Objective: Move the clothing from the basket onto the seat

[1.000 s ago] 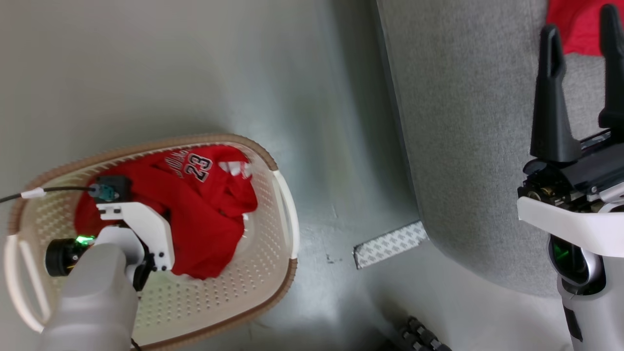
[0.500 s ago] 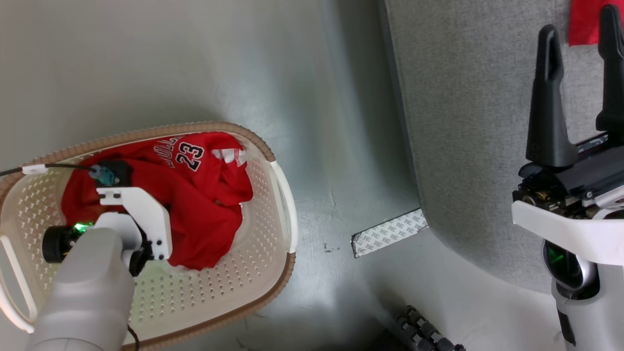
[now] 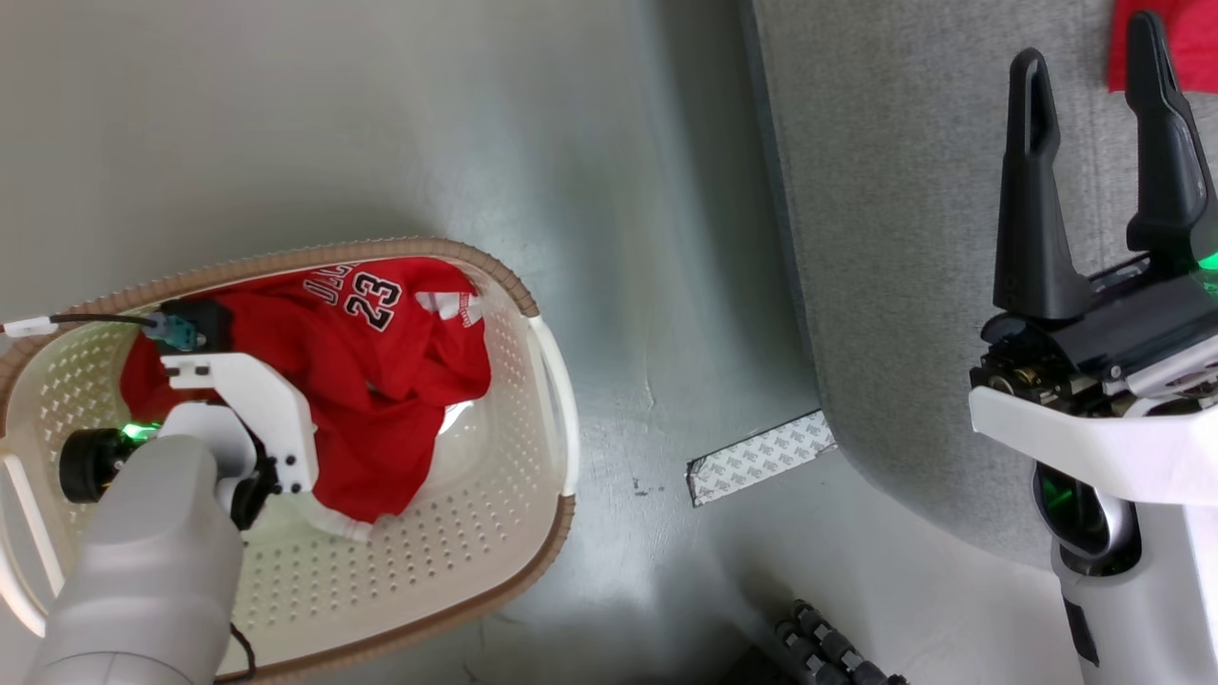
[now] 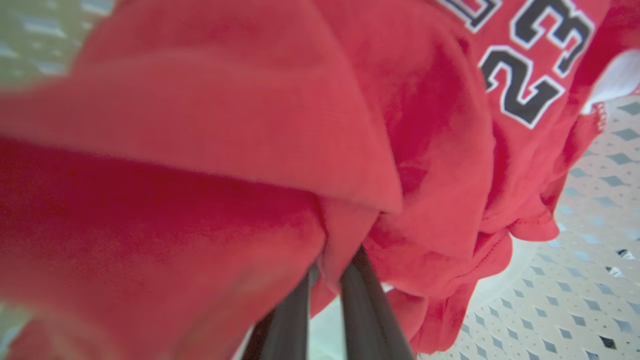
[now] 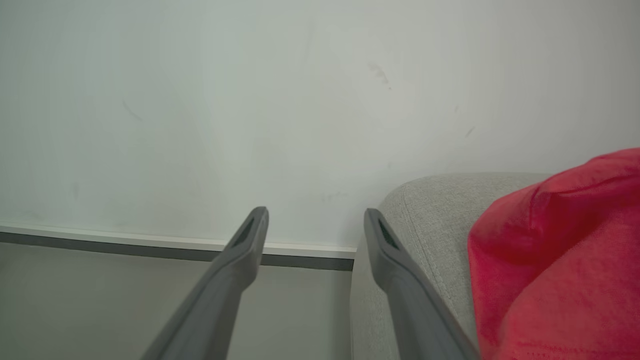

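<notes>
The red jersey (image 3: 381,381) lies heaped inside the basket (image 3: 495,533), against its far wall. The left gripper (image 4: 325,295) is down in the basket, fingers pinched together on a fold of the jersey. Well right of the basket, the right gripper (image 3: 1085,43) hangs over the sofa (image 3: 904,285), fingers apart and empty. Farther right of the basket, a second red garment (image 3: 1166,48) lies on the sofa.

The scene is taken from above by the head view, faced steeply down at the floor (image 3: 618,190), with the basket (image 3: 476,571) at lower left and the seat (image 3: 904,238) at right. The clothing (image 3: 381,381) in the basket is shared with the left wrist view, held very close. The seat's corner is shared with the right wrist view, faced level towards a wall (image 5: 250,100)
</notes>
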Available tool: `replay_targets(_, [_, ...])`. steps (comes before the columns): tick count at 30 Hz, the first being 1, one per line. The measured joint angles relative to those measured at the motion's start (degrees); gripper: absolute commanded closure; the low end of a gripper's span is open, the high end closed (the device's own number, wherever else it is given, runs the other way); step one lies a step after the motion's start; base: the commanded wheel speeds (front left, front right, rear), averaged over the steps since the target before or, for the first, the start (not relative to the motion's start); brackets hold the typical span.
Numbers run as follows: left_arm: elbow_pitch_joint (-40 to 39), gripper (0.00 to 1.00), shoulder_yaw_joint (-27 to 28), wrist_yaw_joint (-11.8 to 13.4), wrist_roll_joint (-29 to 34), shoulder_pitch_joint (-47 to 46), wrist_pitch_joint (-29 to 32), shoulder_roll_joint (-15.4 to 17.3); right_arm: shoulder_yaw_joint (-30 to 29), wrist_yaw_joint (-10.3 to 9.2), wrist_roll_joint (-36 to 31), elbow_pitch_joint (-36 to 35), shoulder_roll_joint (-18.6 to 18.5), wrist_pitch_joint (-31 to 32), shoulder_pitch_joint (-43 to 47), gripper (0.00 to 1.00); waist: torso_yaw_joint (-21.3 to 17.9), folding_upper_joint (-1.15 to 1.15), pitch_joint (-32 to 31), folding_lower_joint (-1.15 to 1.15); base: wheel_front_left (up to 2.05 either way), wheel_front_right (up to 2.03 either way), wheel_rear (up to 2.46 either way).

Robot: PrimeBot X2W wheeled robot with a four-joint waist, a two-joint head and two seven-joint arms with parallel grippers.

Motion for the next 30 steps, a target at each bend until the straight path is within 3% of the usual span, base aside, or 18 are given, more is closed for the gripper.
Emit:
replay_targets(8, [0.0, 1.0, -0.5, -0.6, -0.7, 0.1, -3.4, 0.6, 0.7, 0.0, 1.2, 3.2, 0.4, 0.0, -1.5, 0.0, -0.6, 0.0, -2.7, 0.0, 0.0, 0.0, 0.0])
replay_targets(23, [0.0, 1.0, -3.2, -2.3, -3.9, 8.2, -9.8, -6.1, 1.6, 0.0, 2.0, 11.8, -1.8, 0.0, 4.7, 0.0, 3.6, 0.0, -20.4, -0.01, 0.0, 0.0, 0.0])
replay_targets(30, [-2.1, 1.0, -7.9, -2.3, -6.8, 12.4, -12.5, -9.3, 3.0, 0.0, 3.5, 15.4, -3.4, 0.0, 8.1, 0.0, 6.9, 0.0, -29.2, -0.01, 0.0, 0.0, 0.0])
